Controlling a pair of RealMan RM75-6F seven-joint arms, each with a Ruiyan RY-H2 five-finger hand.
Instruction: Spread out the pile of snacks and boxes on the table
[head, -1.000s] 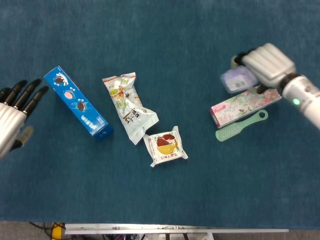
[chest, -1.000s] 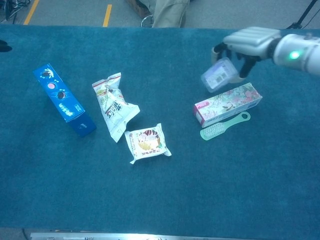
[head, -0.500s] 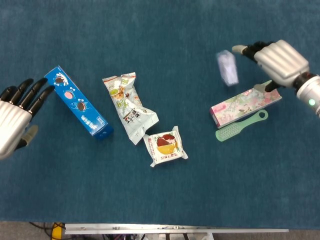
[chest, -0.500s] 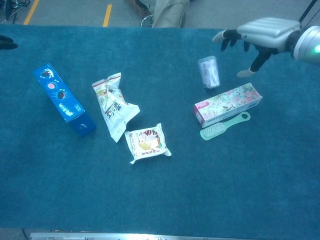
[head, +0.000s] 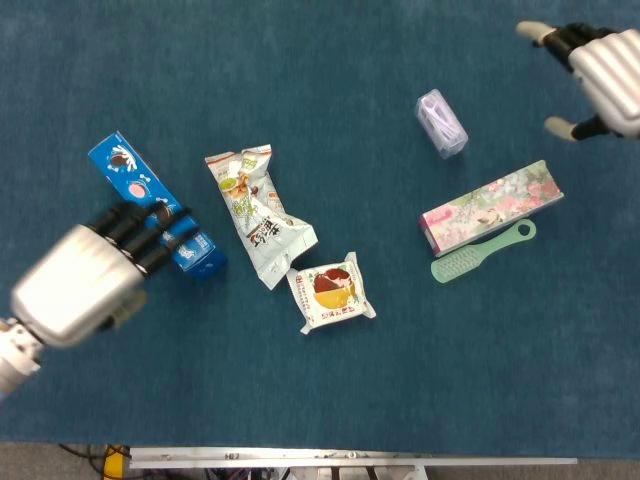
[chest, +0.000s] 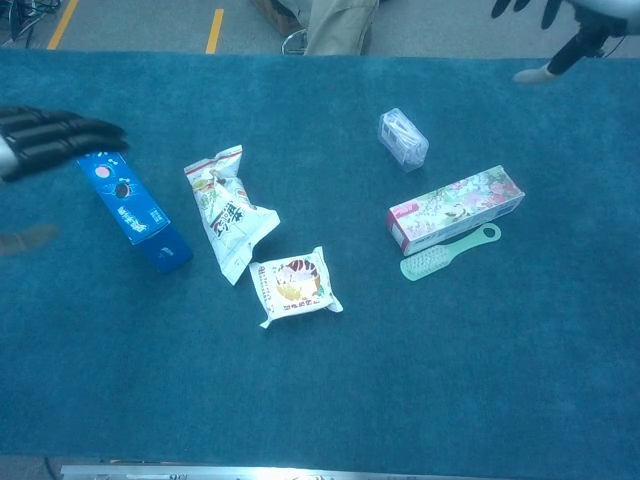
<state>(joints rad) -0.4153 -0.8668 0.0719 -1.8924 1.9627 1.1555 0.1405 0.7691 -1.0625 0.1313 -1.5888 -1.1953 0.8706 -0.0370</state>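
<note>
The items lie apart on the blue table. A blue cookie box (head: 137, 187) (chest: 128, 200) is at the left, with my left hand (head: 90, 277) (chest: 45, 140) open above its near end, fingers over the box. A white snack bag (head: 258, 215) (chest: 228, 212) and a small square snack pack (head: 329, 291) (chest: 293, 285) sit mid-table. A clear small packet (head: 442, 122) (chest: 403, 137) lies alone at upper right. Below it are a floral box (head: 491, 207) (chest: 456, 208) and a green brush (head: 480, 252) (chest: 447, 251). My right hand (head: 596, 66) (chest: 558, 28) is open at the top right corner, holding nothing.
The table's near edge has a metal rail (head: 350, 460). Beyond the far edge in the chest view is a floor with yellow lines (chest: 214, 30) and a person's legs (chest: 335, 25).
The clear packet left my right hand and now lies on the table. The right hand rose up and right, away from it. My left hand swung in over the blue box.
</note>
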